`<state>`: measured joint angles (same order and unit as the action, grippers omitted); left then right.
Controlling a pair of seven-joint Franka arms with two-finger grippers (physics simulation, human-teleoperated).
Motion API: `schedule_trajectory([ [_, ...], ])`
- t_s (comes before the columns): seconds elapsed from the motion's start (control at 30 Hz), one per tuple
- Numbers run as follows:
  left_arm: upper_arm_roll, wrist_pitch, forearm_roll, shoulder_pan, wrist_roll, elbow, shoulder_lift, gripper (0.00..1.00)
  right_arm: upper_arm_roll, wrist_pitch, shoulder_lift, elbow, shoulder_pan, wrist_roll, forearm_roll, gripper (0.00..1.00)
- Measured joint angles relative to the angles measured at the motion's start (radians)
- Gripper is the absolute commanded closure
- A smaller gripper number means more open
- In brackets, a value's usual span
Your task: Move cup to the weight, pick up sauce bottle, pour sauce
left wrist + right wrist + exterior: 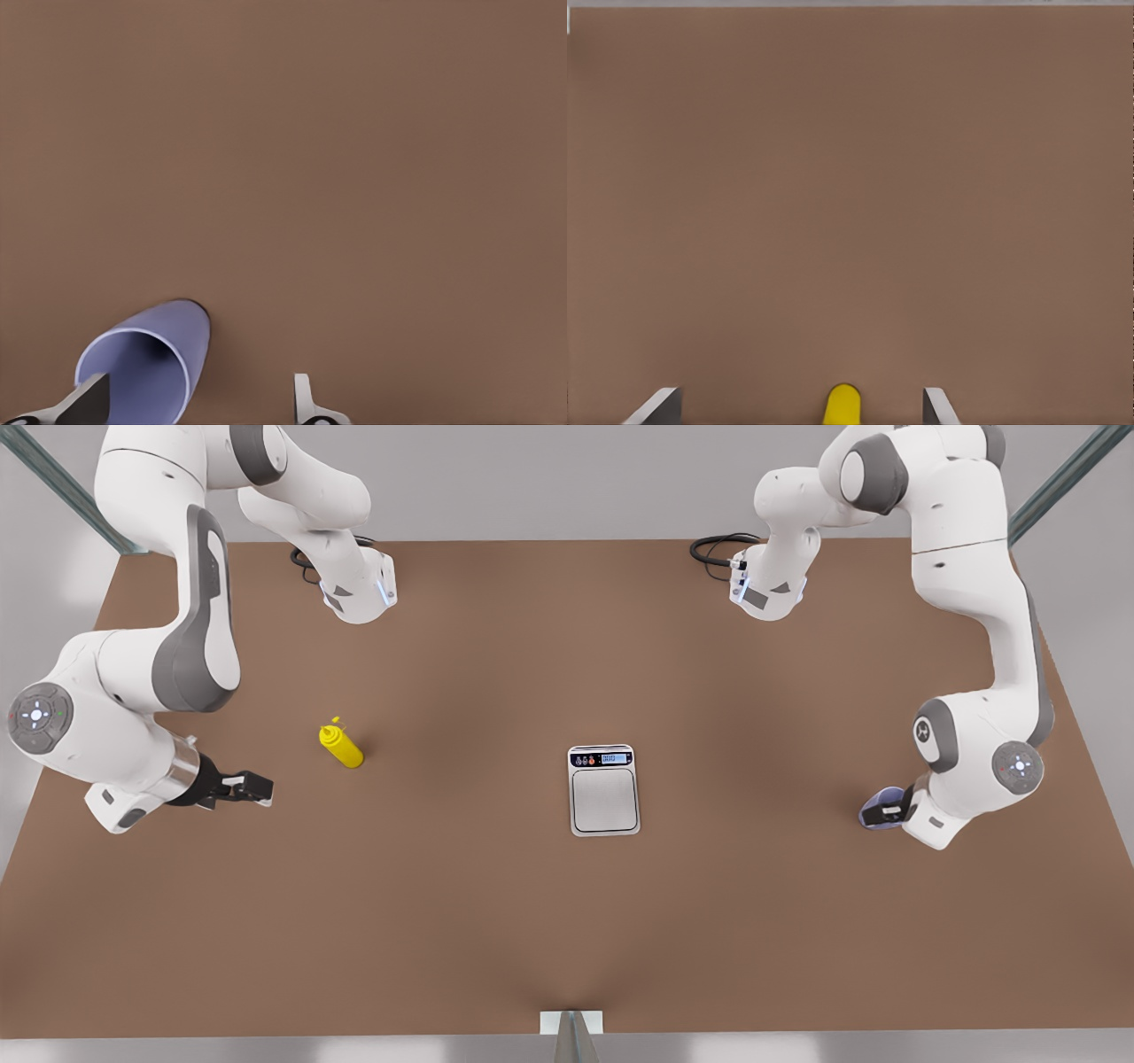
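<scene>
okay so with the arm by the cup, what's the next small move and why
Probably nudge the left gripper sideways to centre on the cup, then close. Its fingers are open, and the cup sits against one finger rather than midway between them. The weight is still bare.

A matt brown table (496, 921), smooth and uniform like fibreboard, carries a cup (146, 372) of smooth lavender-blue plastic (its rim paler, its inside darker). The sauce bottle (341, 746) is bright yellow plastic with a soft sheen. The weight (603, 789) has a brushed silver-grey platform that looks like metal, a white plastic-looking rim and a dark glossy display strip. The arms wear glossy white shells with grey panels.
</scene>
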<state>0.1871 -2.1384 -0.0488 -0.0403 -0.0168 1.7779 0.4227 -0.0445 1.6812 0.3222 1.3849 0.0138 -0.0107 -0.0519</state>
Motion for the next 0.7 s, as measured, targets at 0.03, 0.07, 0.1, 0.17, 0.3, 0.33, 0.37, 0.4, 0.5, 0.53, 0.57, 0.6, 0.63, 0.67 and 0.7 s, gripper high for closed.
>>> schedule_trajectory([
  [0.03, 0.000, -0.006, 0.000, -0.001, 0.000, 0.019, 0.005, 0.01, 0.000, 0.000, 0.000, -0.001, 0.000, 0.000, 0.000, 0.00],
  [0.07, 0.010, -0.031, 0.000, -0.001, 0.000, 0.035, 0.010, 0.04, 0.000, -0.001, 0.000, -0.001, 0.000, 0.000, 0.001, 0.00],
  [0.1, 0.014, -0.045, 0.000, -0.001, 0.000, 0.045, 0.018, 0.08, 0.000, 0.001, 0.000, -0.001, 0.000, 0.000, 0.000, 0.00],
  [0.17, 0.015, -0.049, -0.001, 0.000, 0.000, 0.064, 0.031, 0.09, 0.000, 0.002, 0.002, 0.000, 0.000, 0.000, -0.003, 0.00],
  [0.3, 0.017, -0.132, -0.003, -0.001, -0.003, 0.133, 0.035, 0.09, 0.000, 0.002, 0.005, 0.005, 0.000, -0.002, -0.003, 0.00],
  [0.33, 0.017, -0.131, -0.003, -0.001, -0.006, 0.133, 0.042, 0.09, 0.000, 0.002, 0.005, 0.006, 0.000, -0.002, -0.003, 0.00],
  [0.37, 0.017, -0.128, -0.003, -0.001, -0.006, 0.133, 0.045, 0.10, 0.000, 0.002, 0.009, 0.005, 0.000, -0.002, -0.003, 0.00],
  [0.4, 0.018, -0.127, -0.003, -0.001, -0.006, 0.133, 0.048, 0.11, 0.000, 0.002, 0.011, 0.005, 0.000, -0.003, -0.003, 0.00],
  [0.5, 0.023, -0.133, -0.003, -0.001, -0.008, 0.141, 0.064, 0.15, 0.000, -0.003, 0.004, 0.040, 0.031, -0.370, -0.005, 0.00],
  [0.53, 0.023, -0.135, -0.004, -0.001, -0.008, 0.142, 0.067, 0.21, 0.000, 0.001, 0.000, 0.067, 0.079, -0.563, -0.005, 0.00],
  [0.57, 0.023, -0.136, -0.004, -0.001, -0.008, 0.143, 0.068, 0.28, 0.000, 0.002, 0.008, 0.071, 0.131, -0.746, -0.013, 0.00],
  [0.6, 0.023, -0.137, -0.004, -0.001, -0.008, 0.143, 0.074, 0.37, 0.000, 0.012, 0.017, 0.077, 0.182, -0.933, -0.024, 0.00],
  [0.63, 0.023, -0.140, -0.004, -0.001, -0.008, 0.143, 0.077, 0.42, 0.000, 0.045, 0.011, 0.136, 0.240, -1.097, -0.074, 0.00],
  [0.67, 0.023, -0.140, -0.004, -0.001, -0.008, 0.143, 0.076, 0.51, 0.000, 0.077, 0.008, 0.184, 0.277, -1.204, -0.120, 0.00],
  [0.7, 0.023, -0.140, -0.004, -0.001, -0.009, 0.143, 0.077, 0.59, 0.000, 0.081, 0.029, 0.198, 0.321, -1.325, -0.191, 0.00],
])
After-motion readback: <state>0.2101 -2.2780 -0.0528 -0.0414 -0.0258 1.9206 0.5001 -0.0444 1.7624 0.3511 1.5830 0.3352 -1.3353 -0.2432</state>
